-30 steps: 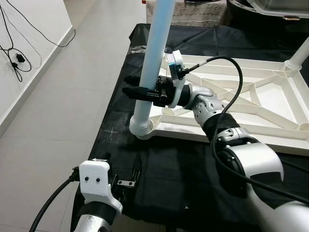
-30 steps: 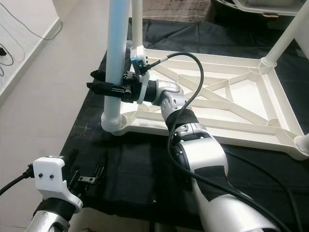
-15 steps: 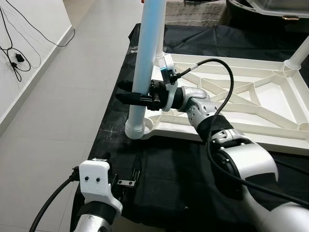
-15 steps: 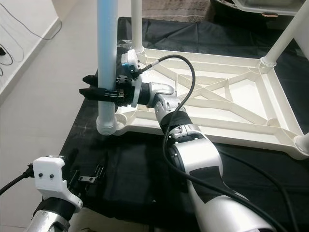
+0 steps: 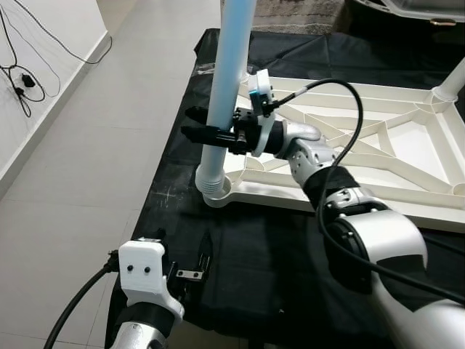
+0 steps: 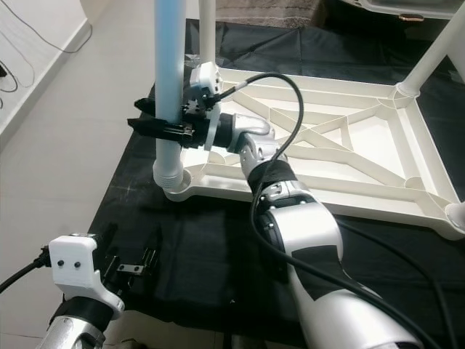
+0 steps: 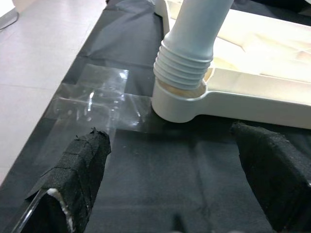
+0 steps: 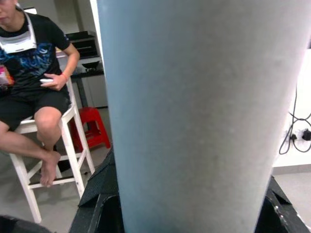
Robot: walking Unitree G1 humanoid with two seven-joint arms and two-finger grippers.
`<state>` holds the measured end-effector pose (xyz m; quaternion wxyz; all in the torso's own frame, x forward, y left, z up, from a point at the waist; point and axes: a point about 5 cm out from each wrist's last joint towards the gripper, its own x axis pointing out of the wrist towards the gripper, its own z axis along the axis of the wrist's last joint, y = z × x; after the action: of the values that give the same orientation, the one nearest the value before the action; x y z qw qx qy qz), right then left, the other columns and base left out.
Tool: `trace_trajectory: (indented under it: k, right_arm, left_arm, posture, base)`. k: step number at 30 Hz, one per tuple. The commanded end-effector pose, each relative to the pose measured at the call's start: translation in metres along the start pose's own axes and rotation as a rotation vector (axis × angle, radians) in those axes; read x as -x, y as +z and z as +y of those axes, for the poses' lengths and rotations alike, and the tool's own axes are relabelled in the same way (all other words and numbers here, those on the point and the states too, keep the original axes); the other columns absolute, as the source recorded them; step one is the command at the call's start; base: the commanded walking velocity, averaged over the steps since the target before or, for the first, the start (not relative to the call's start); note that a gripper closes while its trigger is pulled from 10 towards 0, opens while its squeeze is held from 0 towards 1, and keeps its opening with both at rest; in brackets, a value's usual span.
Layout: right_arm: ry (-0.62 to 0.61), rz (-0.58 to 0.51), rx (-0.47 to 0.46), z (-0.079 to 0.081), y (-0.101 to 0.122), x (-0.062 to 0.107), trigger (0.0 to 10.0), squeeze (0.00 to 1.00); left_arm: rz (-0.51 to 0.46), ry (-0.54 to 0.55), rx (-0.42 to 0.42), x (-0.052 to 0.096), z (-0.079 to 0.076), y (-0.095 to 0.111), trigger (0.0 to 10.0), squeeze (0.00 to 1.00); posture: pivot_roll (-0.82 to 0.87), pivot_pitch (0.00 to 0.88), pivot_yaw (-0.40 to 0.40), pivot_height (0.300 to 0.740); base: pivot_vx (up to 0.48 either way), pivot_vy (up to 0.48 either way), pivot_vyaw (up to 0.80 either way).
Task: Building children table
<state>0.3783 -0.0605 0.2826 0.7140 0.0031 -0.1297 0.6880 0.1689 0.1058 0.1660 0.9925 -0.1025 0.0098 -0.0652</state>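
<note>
White tiled floor (image 5: 87,145) lies at the far left, with a dark cable (image 5: 22,80) trailing by the wall; beside it a black sheet (image 5: 276,262) is spread out, carrying the parts, with a patch of clear tape (image 7: 92,104) stuck near its edge. Low at the near left edge the left gripper (image 7: 170,194) hangs just above the sheet, its black cloth-wrapped fingers (image 7: 80,167) spread wide and holding nothing; its white wrist housing (image 5: 144,269) shows in the head views. Ahead of it the pale blue table leg (image 5: 229,87) stands nearly upright, a smooth plastic tube whose ribbed, threaded foot is held at the mouth of the round corner socket (image 7: 177,104) of the cream tabletop (image 5: 407,156); the leg's upper end is cut off by the picture's top. The right gripper (image 5: 207,129) reaches across from the right and clamps the leg above the ribs, one finger on each side; from its wrist camera the leg blocks most of the sight, and a seated person (image 8: 29,73) on a white stool (image 8: 58,160) can be seen behind. The tabletop lies upside down, its underside a frame of moulded diagonal ribs; a white leg (image 6: 429,62) rises from its far right corner, cut off above, and another white leg (image 6: 206,36) rises behind the blue one; the frame's right side runs off the edge.
</note>
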Motion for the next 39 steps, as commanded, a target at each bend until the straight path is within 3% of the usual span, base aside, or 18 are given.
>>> trace_trajectory:
  k: [1,13,25,31,34,39]
  right_arm:
    - [0.052,0.03,0.009,0.002,0.002,-0.002,10.0,0.0]
    - [0.095,0.111,0.031,0.007,-0.011,-0.001,10.0,0.0]
    - [0.037,0.19,0.095,0.006,-0.018,-0.007,10.0,0.0]
    - [0.142,0.178,0.058,0.011,-0.019,-0.005,10.0,0.0]
    - [0.268,0.16,-0.066,0.019,-0.022,-0.007,10.0,0.0]
    - [0.303,0.179,-0.101,0.024,-0.029,-0.013,10.0,0.0]
  left_arm:
    - [0.025,0.003,0.008,0.001,-0.002,-0.005,10.0,0.0]
    - [0.023,0.006,0.001,0.001,0.0,-0.004,10.0,0.0]
    - [0.024,0.009,0.002,0.001,0.0,-0.005,10.0,0.0]
    - [0.025,0.009,0.003,0.002,-0.001,-0.005,10.0,0.0]
    - [0.025,0.009,0.002,0.002,-0.001,-0.005,10.0,0.0]
    - [0.025,0.009,-0.003,0.002,0.0,-0.005,10.0,0.0]
  posture:
    - [0.14,0.258,-0.055,0.74]
    - [0.14,0.257,-0.049,0.74]
    - [0.14,0.251,-0.054,0.74]
    - [0.14,0.248,-0.055,0.74]
    - [0.14,0.245,-0.053,0.74]
    - [0.15,0.242,-0.055,0.74]
  base:
    - [0.0,0.0,0.0]
    - [0.0,0.0,0.0]
    - [0.0,0.0,0.0]
    - [0.0,0.0,0.0]
    - [0.0,0.0,0.0]
    - [0.0,0.0,0.0]
